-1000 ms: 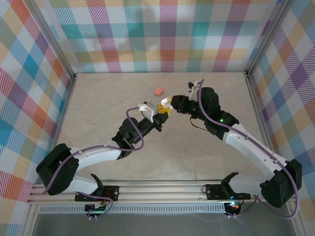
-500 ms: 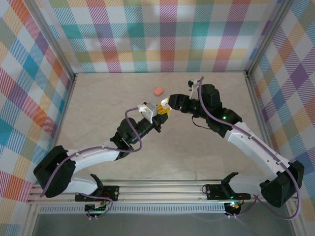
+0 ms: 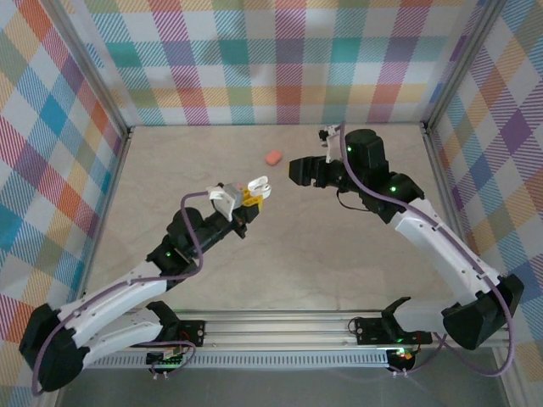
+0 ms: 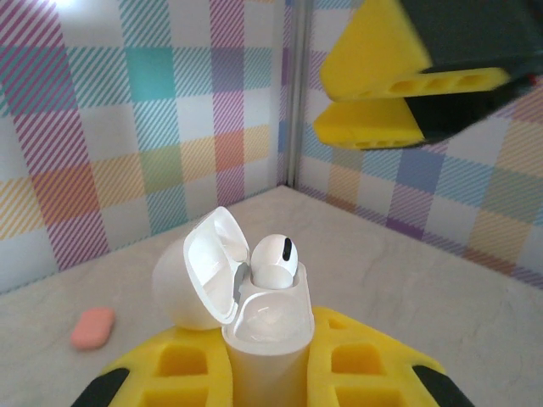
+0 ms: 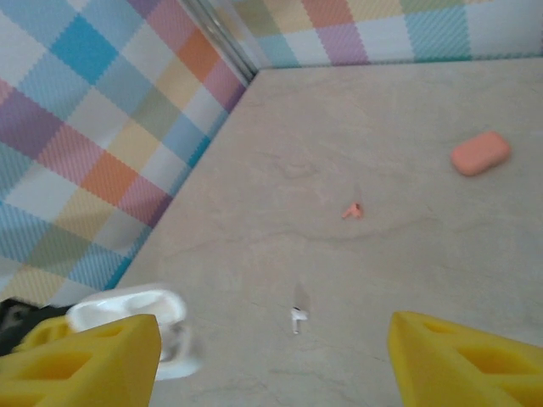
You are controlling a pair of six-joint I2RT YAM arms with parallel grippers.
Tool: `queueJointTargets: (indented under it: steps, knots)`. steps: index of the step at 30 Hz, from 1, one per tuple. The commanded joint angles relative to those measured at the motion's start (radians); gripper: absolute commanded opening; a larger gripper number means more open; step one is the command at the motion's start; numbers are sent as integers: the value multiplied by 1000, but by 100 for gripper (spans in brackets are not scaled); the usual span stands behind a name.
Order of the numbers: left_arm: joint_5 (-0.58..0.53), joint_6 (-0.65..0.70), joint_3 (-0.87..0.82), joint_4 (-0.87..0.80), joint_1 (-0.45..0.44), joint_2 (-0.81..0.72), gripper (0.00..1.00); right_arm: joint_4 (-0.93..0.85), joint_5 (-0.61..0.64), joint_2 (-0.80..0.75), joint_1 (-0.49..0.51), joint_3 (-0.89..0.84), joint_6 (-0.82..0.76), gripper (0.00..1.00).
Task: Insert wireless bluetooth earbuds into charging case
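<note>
Left gripper [image 3: 247, 197] pinches the open white case [image 4: 267, 326]; right gripper [image 5: 271, 352] hangs spread — pink bud [image 5: 352, 210], white bud [image 5: 297, 318], pink case [image 5: 480, 153] lie apart on bare table [image 5: 407, 254].

We see walls [image 3: 280, 59] in a pastel plaid of teal, orange, yellow, purple and pink, hatched with diagonal stripes, and a table [image 3: 339, 254] of pale beige with faint marble veining. The charging case [image 4: 267, 339] is glossy white, as is its earbud [image 4: 273, 259], which bears a small black oval. The left gripper [image 4: 267, 373] and right gripper [image 5: 276, 365] have bright yellow pads. We note a salmon-pink case [image 5: 480, 153], a salmon-pink bud [image 5: 352, 210] and a white bud [image 5: 297, 318]. The arms [image 3: 433, 246] are black and white, their cables [image 3: 193, 196] purple.
</note>
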Motion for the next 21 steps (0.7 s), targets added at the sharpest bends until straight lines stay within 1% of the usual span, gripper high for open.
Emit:
queueJointTargets:
  steps: [1, 4, 7, 9, 13, 16, 19, 21]
  knots:
    - [0, 6, -44, -184, 10, -134, 0, -47, -13, 47, -25, 46, -35, 71]
    - [-30, 7, -71, -313, 11, -279, 0, -29, -24, 108, -27, 41, -14, 67]
    - [-94, 15, -74, -472, 11, -441, 0, 20, -71, 192, -21, 24, 44, 61]
    - [-129, 32, -68, -572, 10, -546, 0, 29, -81, 262, -1, 30, 69, 57]
    - [-202, 47, -52, -754, 10, -719, 0, 31, -10, 406, 92, 61, 81, 58]
    - [-223, 34, -42, -846, 10, -781, 0, 42, 10, 521, 169, 99, 87, 58]
    - [-219, 22, -41, -891, 10, -804, 0, -5, -3, 658, 238, 193, 61, 57]
    - [-217, 18, -42, -898, 10, -811, 0, -60, 22, 741, 274, 264, 18, 54]
